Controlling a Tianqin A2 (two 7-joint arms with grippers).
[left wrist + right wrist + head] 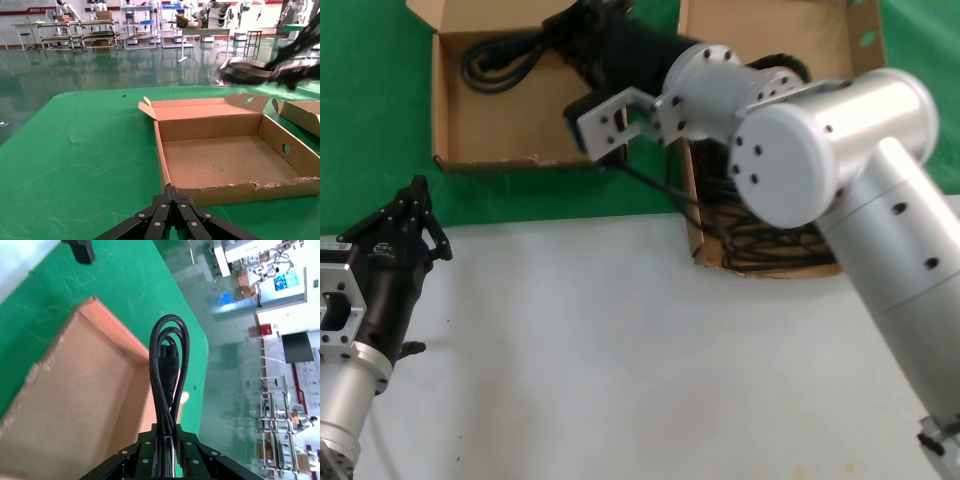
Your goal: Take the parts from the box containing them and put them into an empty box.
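My right gripper (pixel 570 35) is shut on a looped black power cord (pixel 500 58) and holds it above the smaller square box (pixel 490 130). In the right wrist view the cord (pixel 167 365) sticks out from between the shut jaws (pixel 164 429) over the box floor (pixel 75 390). In the left wrist view that box (pixel 225 160) has a bare floor, with the right gripper (pixel 250 72) hovering over its far side. The larger box (pixel 692 215) with the green-spotted flap holds more black cords (pixel 770 240). My left gripper (pixel 417 190) is shut and empty, short of the small box's near wall (pixel 171 189).
A thin black wire (pixel 665 190) runs from my right wrist down toward the larger box. The boxes stand on a green mat (pixel 380 120); a white table surface (pixel 620 350) lies nearer to me. My right arm (pixel 840 130) covers much of the larger box.
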